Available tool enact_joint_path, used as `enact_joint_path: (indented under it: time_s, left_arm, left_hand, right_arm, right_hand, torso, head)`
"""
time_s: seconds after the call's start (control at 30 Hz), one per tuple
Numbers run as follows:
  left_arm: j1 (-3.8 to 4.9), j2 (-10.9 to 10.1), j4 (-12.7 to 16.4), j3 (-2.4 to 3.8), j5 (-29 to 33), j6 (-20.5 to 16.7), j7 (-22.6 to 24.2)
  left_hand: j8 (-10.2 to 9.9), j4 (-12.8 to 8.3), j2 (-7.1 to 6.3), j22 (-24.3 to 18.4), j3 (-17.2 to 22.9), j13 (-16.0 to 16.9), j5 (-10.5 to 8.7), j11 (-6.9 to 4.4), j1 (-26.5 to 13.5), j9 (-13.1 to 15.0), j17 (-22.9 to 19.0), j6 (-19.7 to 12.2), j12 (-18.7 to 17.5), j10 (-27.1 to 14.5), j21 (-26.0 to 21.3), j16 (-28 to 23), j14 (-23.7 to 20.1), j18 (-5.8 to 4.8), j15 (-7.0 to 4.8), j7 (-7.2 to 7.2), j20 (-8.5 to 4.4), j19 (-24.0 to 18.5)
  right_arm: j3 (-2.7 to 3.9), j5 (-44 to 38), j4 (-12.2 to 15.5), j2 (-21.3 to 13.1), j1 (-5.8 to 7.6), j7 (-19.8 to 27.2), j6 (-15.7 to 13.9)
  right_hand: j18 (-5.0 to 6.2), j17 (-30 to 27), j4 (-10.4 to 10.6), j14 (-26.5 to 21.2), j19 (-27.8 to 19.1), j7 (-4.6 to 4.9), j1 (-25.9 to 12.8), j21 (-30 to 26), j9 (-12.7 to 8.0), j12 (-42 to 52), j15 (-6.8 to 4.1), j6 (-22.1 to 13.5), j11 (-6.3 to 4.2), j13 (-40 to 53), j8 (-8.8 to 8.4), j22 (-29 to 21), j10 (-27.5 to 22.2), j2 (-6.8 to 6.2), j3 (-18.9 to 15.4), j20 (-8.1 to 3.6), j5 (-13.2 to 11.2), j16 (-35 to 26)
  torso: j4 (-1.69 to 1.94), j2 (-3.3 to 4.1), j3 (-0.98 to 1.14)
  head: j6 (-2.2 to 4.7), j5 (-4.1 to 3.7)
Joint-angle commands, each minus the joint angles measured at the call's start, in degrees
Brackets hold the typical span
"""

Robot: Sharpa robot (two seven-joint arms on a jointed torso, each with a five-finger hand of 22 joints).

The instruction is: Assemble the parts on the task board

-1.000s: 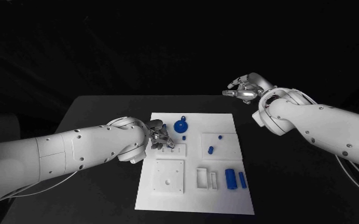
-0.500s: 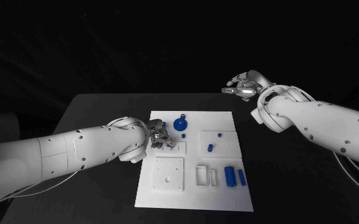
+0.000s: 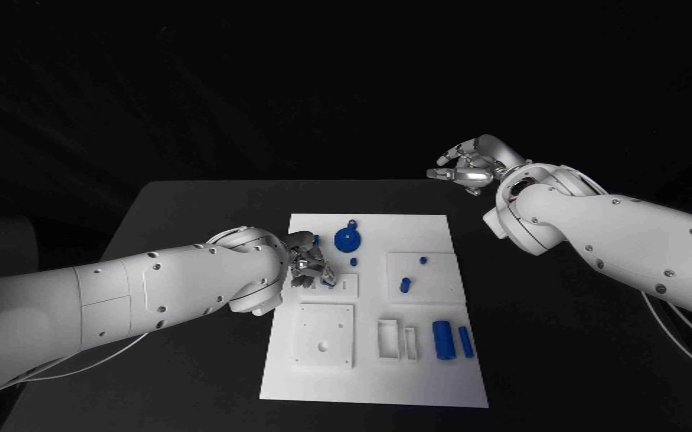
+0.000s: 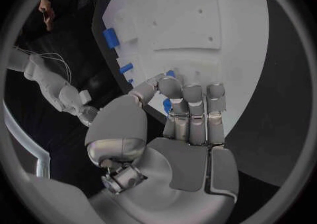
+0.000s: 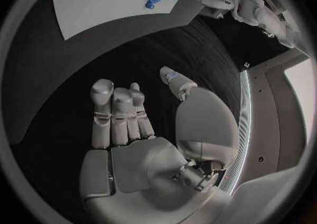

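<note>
The white task board point(image 3: 433, 227) lies in the middle of the black table. My left hand point(image 3: 306, 261) hovers over the board's left edge by a small holed block point(image 3: 332, 287). It pinches a small blue peg point(image 4: 169, 74) between thumb and fingers, close above the board point(image 4: 198, 28). My right hand point(image 3: 470, 168) hangs in the air beyond the board's far right corner, fingers loosely apart and holding nothing point(image 5: 126, 113). A round blue disc point(image 3: 348, 242) lies on the board near its far edge, and two blue cylinders point(image 3: 444, 340) lie at the near right.
Small blue pegs point(image 3: 405, 287) sit on a raised square right of centre. A square plate with holes point(image 3: 325, 337) and a slotted frame point(image 3: 389, 340) lie on the board's near half. Bare black table point(image 3: 188, 222) flanks the board.
</note>
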Motion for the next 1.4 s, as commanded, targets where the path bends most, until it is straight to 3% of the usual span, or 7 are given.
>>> enact_joint_path:
  time_s: [0.03, 0.9, 1.27, 1.4]
  left_arm:
    - [-0.1, 0.17, 0.11, 0.02, -1.26, 1.0, -0.06]
    - [-0.66, 0.28, -0.12, 0.03, -1.37, 1.44, -0.51]
    - [-0.72, -0.02, -0.01, 0.03, -1.38, -1.18, -0.32]
    - [-0.79, -0.22, 0.16, 0.04, -1.25, -2.56, -0.05]
  left_hand:
    - [-0.22, -0.29, 0.42, 0.78, -0.06, 0.08, 0.25, -1.82, -0.26, 3.85, -0.09, 7.74, 0.38, -1.84, 0.27, 0.34, 0.39, -0.26, -1.91, -5.62, -8.1, 0.21]
    - [-0.45, -0.37, 0.46, 0.77, -0.05, 0.13, 0.21, -1.86, -0.43, 3.88, -0.2, 7.98, 0.84, -1.95, 0.56, 0.7, 0.33, -0.26, -2.0, -5.67, -8.2, 0.22]
    - [-0.55, -0.32, 0.66, 0.74, -0.05, 0.25, 0.44, -1.97, -0.68, 3.94, -0.25, 8.39, 1.41, -1.93, 0.84, 1.18, 0.4, -0.26, -2.08, -5.78, -8.29, 0.23]
    - [-0.64, -0.82, 1.53, 0.78, -0.06, 0.52, 2.94, -2.2, -1.48, 4.12, -0.25, 9.0, 2.46, -2.04, 1.4, 2.13, 0.54, -0.24, -2.18, -6.0, -8.44, 0.25]
  right_arm:
    - [0.03, -0.04, 0.01, 0.08, 0.02, 0.06, 0.3]
    - [0.03, -0.02, 0.09, 0.37, 0.01, 0.11, 0.51]
    - [0.03, -0.02, 0.11, 0.38, 0.01, 0.12, 0.32]
    - [0.03, -0.02, 0.16, 0.31, 0.01, 0.1, 0.29]
  right_hand:
    - [5.81, -0.08, 0.41, -0.36, 0.0, 1.07, 0.57, -0.37, 0.08, 0.41, 0.06, -0.66, -0.03, -0.1, 0.23, 0.15, -0.42, -0.15, -0.05, 0.25, 0.44, -0.24]
    - [5.81, -0.08, 0.62, -0.35, 0.03, 1.07, 0.73, -0.4, 0.11, 0.62, 0.06, -0.66, -0.04, -0.32, 0.29, 0.24, -0.48, -0.07, -0.21, 0.25, 1.11, -0.2]
    - [5.81, -0.08, 0.69, -0.35, 0.03, 1.07, 0.76, -0.41, 0.11, 0.69, 0.06, -0.66, -0.03, -0.39, 0.3, 0.27, -0.5, -0.06, -0.26, 0.26, 1.37, -0.19]
    - [5.81, -0.08, 0.73, -0.36, 0.03, 1.07, 0.79, -0.42, 0.12, 0.73, 0.06, -0.68, -0.03, -0.44, 0.31, 0.29, -0.52, -0.07, -0.31, 0.26, 1.57, -0.18]
  torso:
    - [0.04, -0.01, -0.02]
    - [0.01, 0.0, -0.01]
    - [0.01, 0.01, 0.01]
    - [-0.01, -0.01, 0.01]
  head:
    - [-0.11, 0.01]
    - [-0.15, -0.06]
    - [-0.19, -0.07]
    - [-0.19, -0.07]
